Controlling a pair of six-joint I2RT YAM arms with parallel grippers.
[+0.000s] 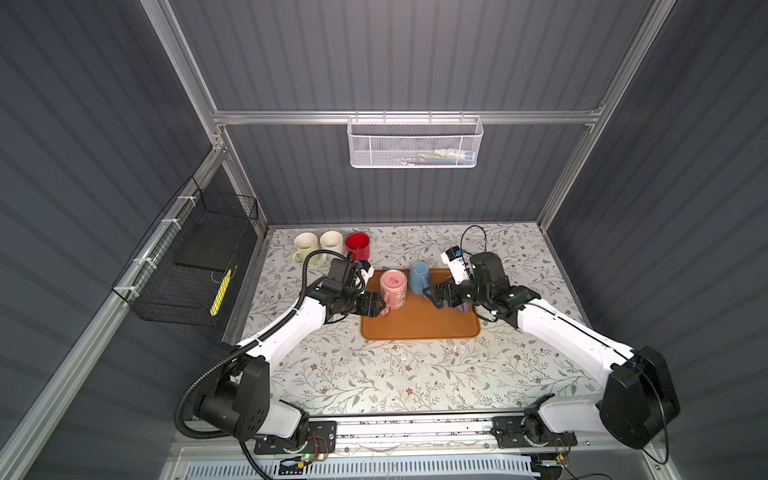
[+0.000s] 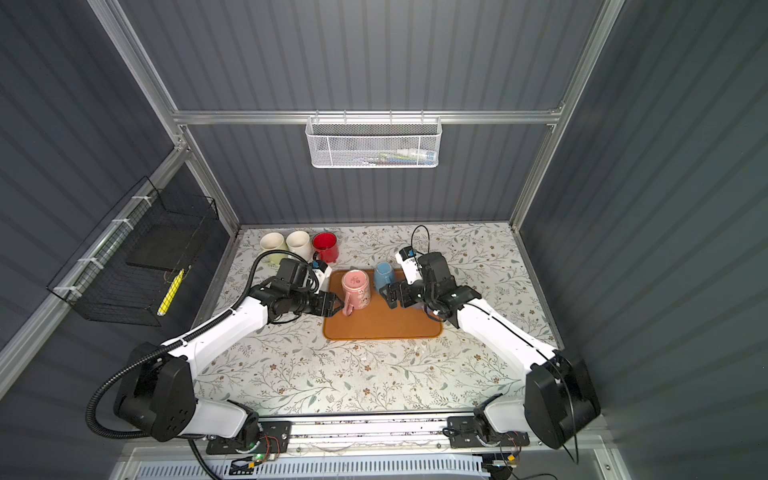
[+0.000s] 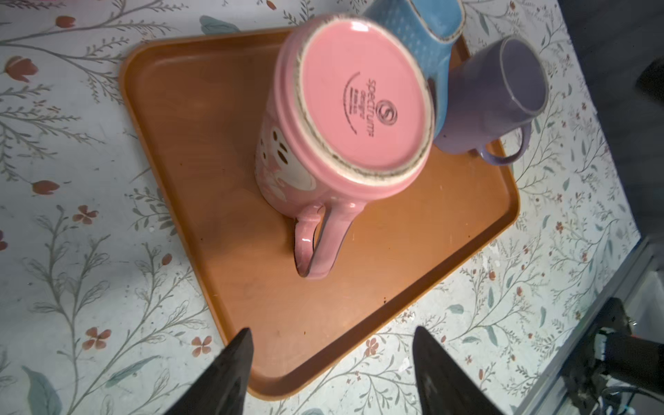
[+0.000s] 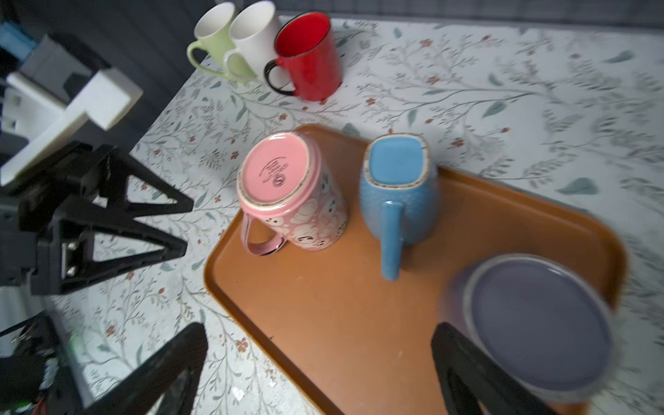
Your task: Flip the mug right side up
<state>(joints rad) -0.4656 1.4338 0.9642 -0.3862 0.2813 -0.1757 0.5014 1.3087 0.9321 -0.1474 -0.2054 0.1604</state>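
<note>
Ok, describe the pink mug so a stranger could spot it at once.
Find the orange tray in the middle of the flowered table. The pink mug stands upside down at its left end, nearest the left gripper. Unlike the blue mug beside it, it is round, with a white pattern and printing on its base.

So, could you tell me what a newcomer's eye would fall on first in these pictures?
Probably the orange tray mid-table, where a pink mug and a blue mug stand upside down, bases up. The open left gripper hovers close to the pink mug's handle. Then the red mug, white mug and green mug, upright in the far left corner.
</note>
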